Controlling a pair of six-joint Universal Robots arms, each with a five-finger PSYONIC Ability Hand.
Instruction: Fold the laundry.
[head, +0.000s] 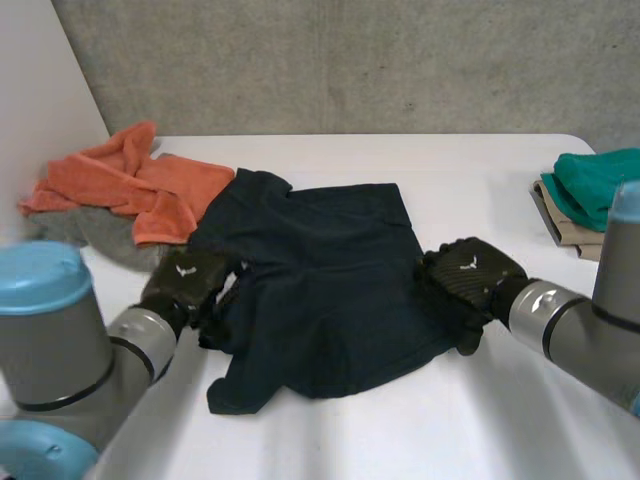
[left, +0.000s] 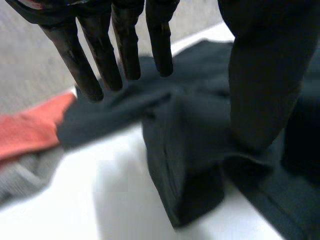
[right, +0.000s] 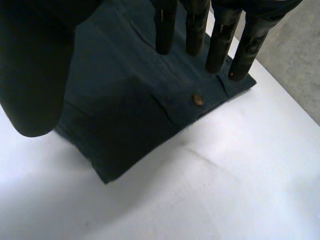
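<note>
Place: a robot test lab rather than a home.
Backdrop: a bare grey concrete wall (head: 350, 60), with a plain white panel (head: 40, 90) at the left.
Work surface: a plain white table (head: 420, 160).
Machines: a left arm (head: 60, 340) and a right arm (head: 590, 330), grey with light-blue caps, reaching over the table.
Laundry: a dark garment (head: 320, 270), an orange cloth (head: 130, 180) and a folded green cloth (head: 600, 185) lying on the table.

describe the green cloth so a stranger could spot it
On the white table, look to the robot's right side, past the dark garment in the middle. The green cloth lies folded on top of a beige cloth, and it is the only green piece there.
</note>
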